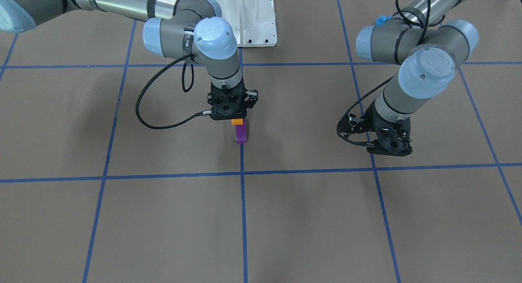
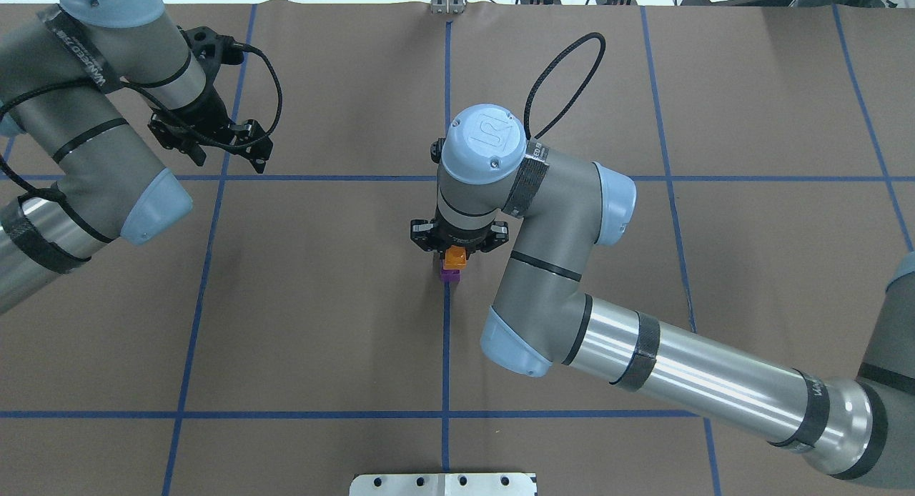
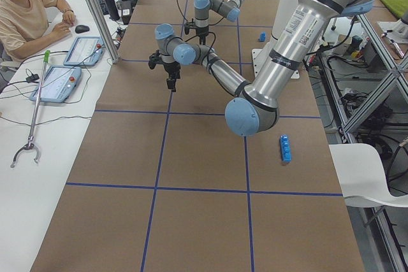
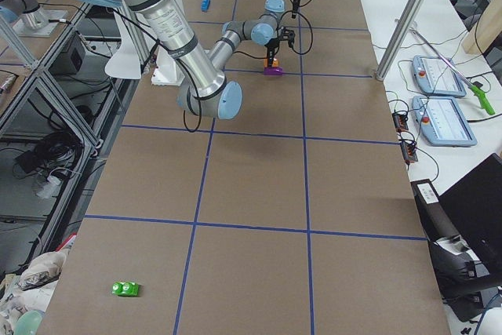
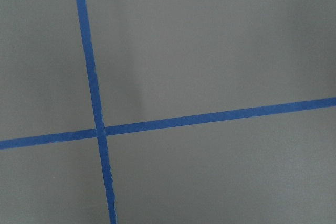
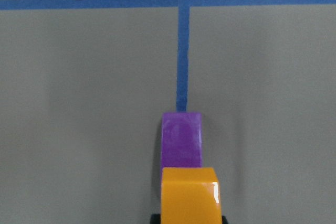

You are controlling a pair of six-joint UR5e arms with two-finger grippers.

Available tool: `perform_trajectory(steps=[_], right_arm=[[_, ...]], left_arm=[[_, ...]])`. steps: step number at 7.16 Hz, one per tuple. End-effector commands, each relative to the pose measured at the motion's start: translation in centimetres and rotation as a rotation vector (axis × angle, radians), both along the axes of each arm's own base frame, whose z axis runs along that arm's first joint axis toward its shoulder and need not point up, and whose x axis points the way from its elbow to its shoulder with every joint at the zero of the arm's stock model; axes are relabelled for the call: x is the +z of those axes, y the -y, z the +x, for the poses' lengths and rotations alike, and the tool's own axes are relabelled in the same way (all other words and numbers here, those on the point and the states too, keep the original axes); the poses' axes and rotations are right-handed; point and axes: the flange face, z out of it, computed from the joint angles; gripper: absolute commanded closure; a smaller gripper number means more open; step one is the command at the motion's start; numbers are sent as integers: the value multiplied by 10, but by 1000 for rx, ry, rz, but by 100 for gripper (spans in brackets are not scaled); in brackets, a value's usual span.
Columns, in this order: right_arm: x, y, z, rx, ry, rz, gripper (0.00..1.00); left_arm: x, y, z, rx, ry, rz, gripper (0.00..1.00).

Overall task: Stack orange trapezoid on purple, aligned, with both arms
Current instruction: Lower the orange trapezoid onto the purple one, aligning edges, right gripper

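My right gripper point(image 1: 237, 120) is at the table's middle, shut on the orange trapezoid point(image 1: 237, 121), pointing straight down. The purple block point(image 1: 241, 133) stands on the blue centre tape line directly under the orange one. The orange sits at the purple's top; I cannot tell whether they touch. In the right wrist view the orange trapezoid point(image 6: 189, 193) is at the bottom and the purple block point(image 6: 181, 137) shows just past it. My left gripper point(image 2: 221, 135) hovers low over bare table far to the side, holding nothing; its fingers do not show clearly.
A long blue brick point(image 3: 285, 148) and a small blue block point(image 3: 262, 36) lie near the robot's side. A green piece point(image 4: 125, 289) lies at the table's far right end. The white base plate point(image 1: 248, 18) is at the table's robot edge. An operator point(image 3: 25, 11) sits at the side desk.
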Motion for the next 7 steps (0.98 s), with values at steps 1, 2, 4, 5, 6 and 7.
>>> perform_trajectory(steps=[1, 2, 4, 5, 6, 7], right_arm=[[1, -1, -2, -16, -5, 31, 100], [1, -6, -6, -20, -9, 43, 100], [5, -8, -11, -22, -22, 50, 100], [8, -8, -14, -28, -30, 61, 100], [9, -10, -16, -31, -32, 62, 100], [10, -12, -19, -36, -34, 61, 100]], left_arm=[[0, 0, 0, -1, 0, -1, 1], [0, -1, 1, -1, 0, -2, 1], [0, -1, 1, -1, 0, -2, 1], [0, -1, 1, -1, 0, -2, 1], [0, -1, 1, -1, 0, -2, 1], [0, -1, 1, -1, 0, -2, 1]])
